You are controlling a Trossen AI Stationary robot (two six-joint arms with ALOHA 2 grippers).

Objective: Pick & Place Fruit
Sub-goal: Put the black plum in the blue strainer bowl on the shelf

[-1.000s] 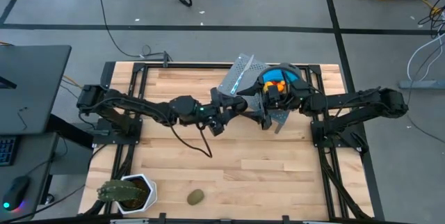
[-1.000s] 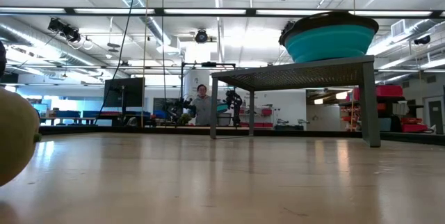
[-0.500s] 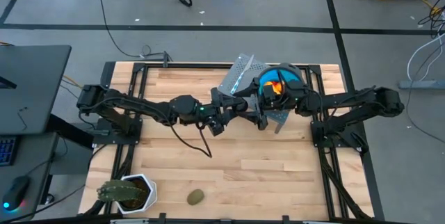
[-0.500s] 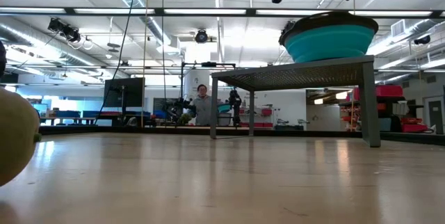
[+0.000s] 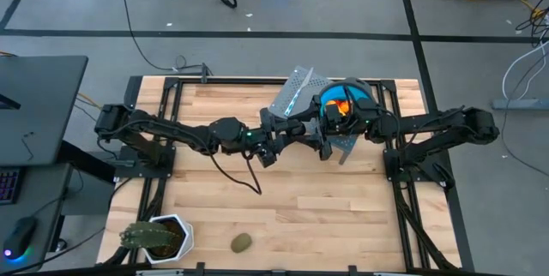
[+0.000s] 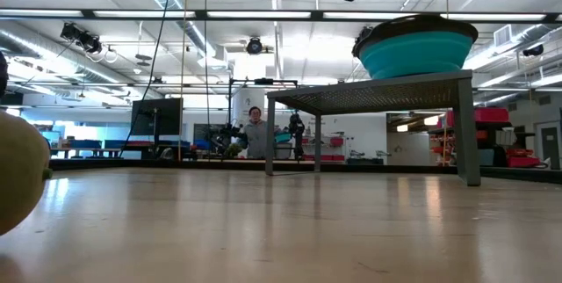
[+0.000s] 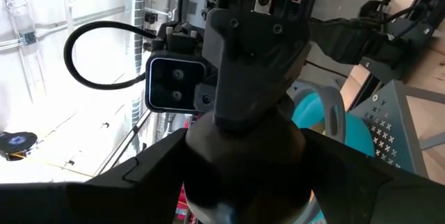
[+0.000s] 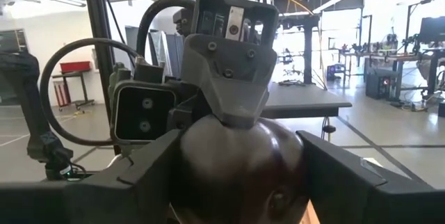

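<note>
High above the middle of the table my two grippers meet tip to tip, the left gripper (image 5: 292,130) coming from the left and the right gripper (image 5: 323,136) from the right. Both are shut on one dark round fruit (image 8: 236,172), which the high view hides under the hands. An olive-brown oval fruit (image 5: 242,243) lies on the table by the near edge, large at the low view's left edge (image 6: 18,177). Orange fruit bits (image 5: 340,105) lie in a teal bowl (image 5: 365,96). My left gripper pinches the dark round fruit by two opposite sides (image 7: 198,165) between its two fingers. The fingers come about level from the table's left. The fruit is lifted clear of the table. My right gripper has the same fruit between its two fingers, which lie against its sides (image 8: 182,175). They come about level from the table's right, facing the left gripper.
The teal bowl (image 6: 413,54) stands on a grey perforated metal stand (image 6: 369,98) at the far right of the table. A green spiky plant in a white pot (image 5: 156,237) stands at the near left corner. Bare wood lies between them.
</note>
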